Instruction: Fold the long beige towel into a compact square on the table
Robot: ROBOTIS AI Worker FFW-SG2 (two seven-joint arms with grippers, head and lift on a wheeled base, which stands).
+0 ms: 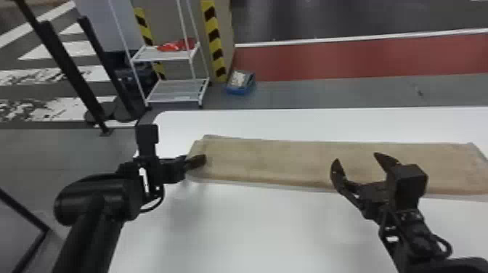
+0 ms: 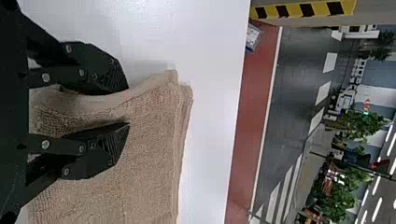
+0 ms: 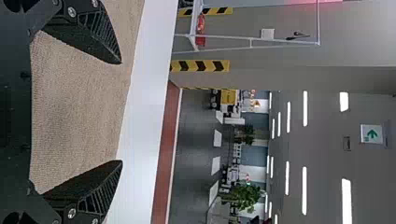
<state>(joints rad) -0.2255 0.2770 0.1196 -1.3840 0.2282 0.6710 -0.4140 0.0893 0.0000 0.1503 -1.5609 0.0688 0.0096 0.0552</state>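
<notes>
So the long beige towel (image 1: 272,158) is lying flat in a strip across the white surface (image 1: 250,225), with the left end effector (image 1: 198,162) right at its left end and the right end effector (image 1: 357,159) over it farther right, fingers spread wide. Past the far left corner there's a white rack (image 1: 161,57) with something red (image 1: 176,45) on its upper shelf, plus a blue box (image 1: 240,89) on the floor near a yellow-and-black striped post (image 1: 214,40).
</notes>
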